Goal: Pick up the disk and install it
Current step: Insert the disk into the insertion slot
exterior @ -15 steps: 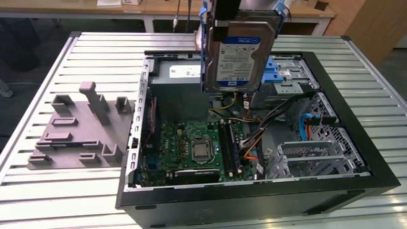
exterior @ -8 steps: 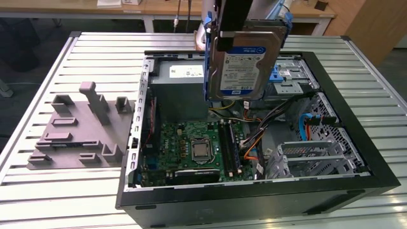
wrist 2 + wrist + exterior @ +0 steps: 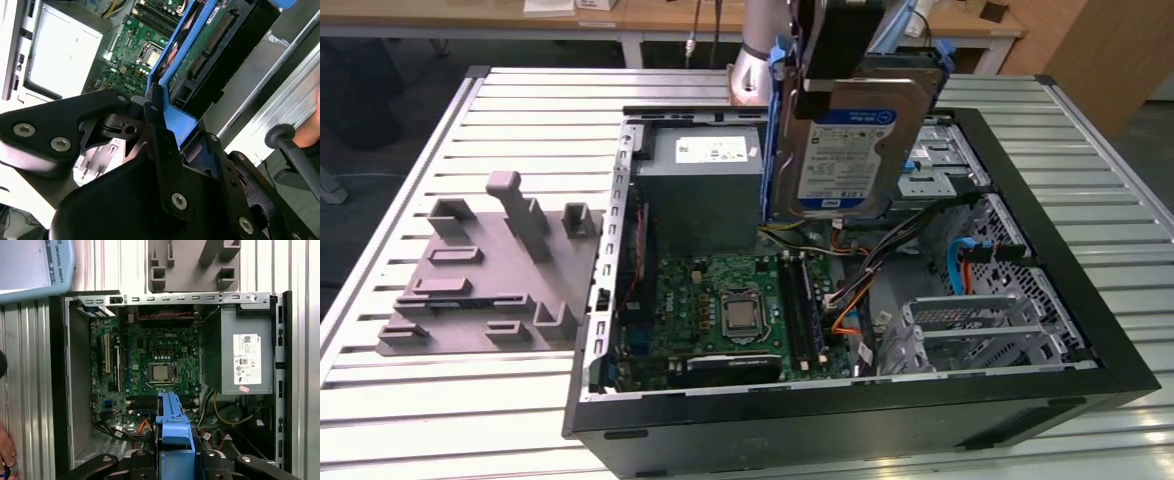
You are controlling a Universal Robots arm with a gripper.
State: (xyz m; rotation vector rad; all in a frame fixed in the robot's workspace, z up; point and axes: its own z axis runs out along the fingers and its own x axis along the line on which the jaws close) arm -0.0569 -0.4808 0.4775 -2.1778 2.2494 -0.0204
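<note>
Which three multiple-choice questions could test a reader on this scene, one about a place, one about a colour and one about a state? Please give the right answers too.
1. Where is the disk?
A. Lying on the table beside the case.
B. Held up over the open computer case.
C. Seated in a drive bay.

2. What colour are the rails along the disk's edges?
A. Red.
B. Yellow.
C. Blue.

3. What is the state of the gripper?
A. Shut on the disk.
B. Open and empty.
C. Shut on a cable.

Answers:
1 B: the exterior view shows it hanging above the case's inside.
2 C: blue strips run along its edges in both wrist views.
3 A: it clamps the disk's blue carrier from both sides.
</note>
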